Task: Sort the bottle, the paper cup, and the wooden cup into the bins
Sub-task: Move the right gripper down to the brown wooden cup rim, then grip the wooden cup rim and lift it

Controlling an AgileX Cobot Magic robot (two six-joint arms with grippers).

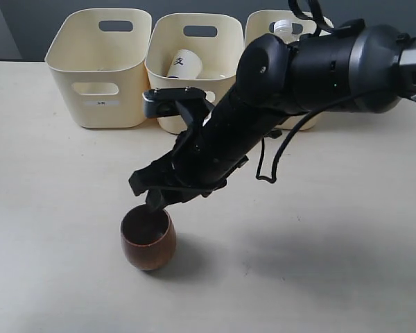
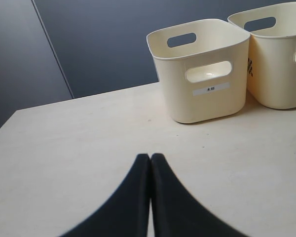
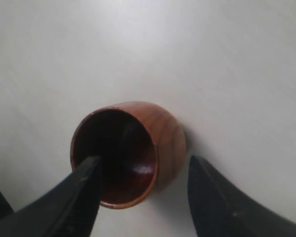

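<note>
Looking across the table, we see three bins lined along its far edge, the paper cup in the middle one and the bottle in the right. Our right gripper holds its fingers half open above the upright wooden cup out front, while our left gripper has its fingers pressed together, empty
</note>
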